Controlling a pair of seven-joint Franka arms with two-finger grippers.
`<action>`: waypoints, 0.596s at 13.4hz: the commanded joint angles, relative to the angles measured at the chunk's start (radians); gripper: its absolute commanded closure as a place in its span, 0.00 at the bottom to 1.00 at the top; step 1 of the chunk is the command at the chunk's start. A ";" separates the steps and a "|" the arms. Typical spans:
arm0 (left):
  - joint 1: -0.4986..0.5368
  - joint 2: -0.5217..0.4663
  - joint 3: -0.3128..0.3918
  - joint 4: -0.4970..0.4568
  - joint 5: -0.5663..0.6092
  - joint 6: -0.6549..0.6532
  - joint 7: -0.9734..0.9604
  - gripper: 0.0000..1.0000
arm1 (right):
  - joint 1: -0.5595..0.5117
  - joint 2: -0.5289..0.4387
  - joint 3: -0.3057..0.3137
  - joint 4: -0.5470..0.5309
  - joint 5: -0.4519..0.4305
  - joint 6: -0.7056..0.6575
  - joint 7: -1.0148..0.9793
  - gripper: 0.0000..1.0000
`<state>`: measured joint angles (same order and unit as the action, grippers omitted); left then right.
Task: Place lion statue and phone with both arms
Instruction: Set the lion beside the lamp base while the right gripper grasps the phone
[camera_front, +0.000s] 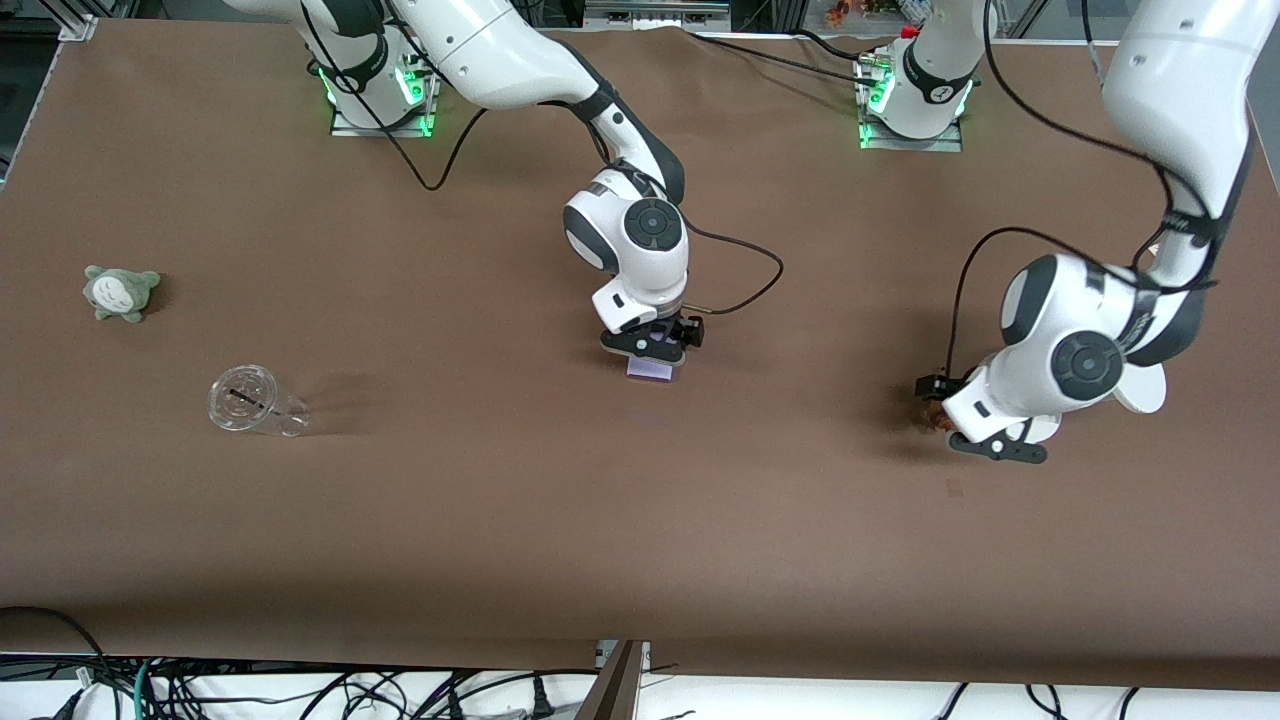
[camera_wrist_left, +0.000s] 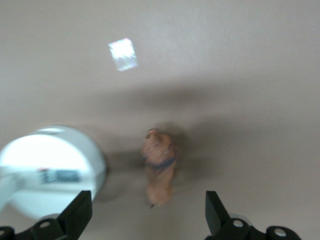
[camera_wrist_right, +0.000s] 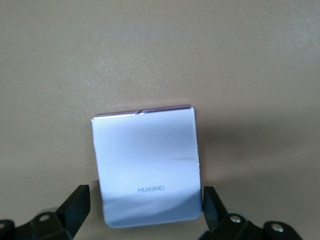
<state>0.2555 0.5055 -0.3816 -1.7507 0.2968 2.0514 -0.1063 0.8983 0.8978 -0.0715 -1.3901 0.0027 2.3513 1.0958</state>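
The phone (camera_front: 655, 371) is a flat pale lavender rectangle lying on the brown table mid-table. My right gripper (camera_front: 652, 348) is low over it. In the right wrist view the phone (camera_wrist_right: 146, 165) lies between the open fingers (camera_wrist_right: 78, 201), and my right gripper (camera_wrist_right: 145, 204) straddles its near end. The lion statue (camera_front: 936, 419), small and orange-brown, lies toward the left arm's end, mostly hidden under the left hand. My left gripper (camera_front: 945, 408) hangs over it. In the left wrist view the lion (camera_wrist_left: 159, 167) lies between the open, empty fingers of my left gripper (camera_wrist_left: 147, 214).
A white round-based stand with a disc (camera_front: 1141, 391) stands right beside the lion, seen also in the left wrist view (camera_wrist_left: 47, 170). A clear plastic cup (camera_front: 255, 402) lies on its side and a grey-green plush (camera_front: 120, 292) sits toward the right arm's end.
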 joint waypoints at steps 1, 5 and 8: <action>0.007 -0.119 -0.011 0.029 0.027 -0.105 0.013 0.00 | 0.018 0.030 -0.016 0.028 -0.020 0.011 0.022 0.00; 0.004 -0.153 -0.017 0.212 0.012 -0.291 0.014 0.00 | 0.014 0.013 -0.037 0.029 -0.026 0.008 0.001 0.63; 0.005 -0.153 -0.019 0.376 -0.036 -0.456 0.014 0.00 | 0.004 -0.025 -0.068 0.043 -0.024 -0.027 -0.040 0.62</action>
<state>0.2555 0.3338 -0.3922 -1.4921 0.2896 1.6980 -0.1061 0.9039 0.9050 -0.1186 -1.3629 -0.0063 2.3570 1.0855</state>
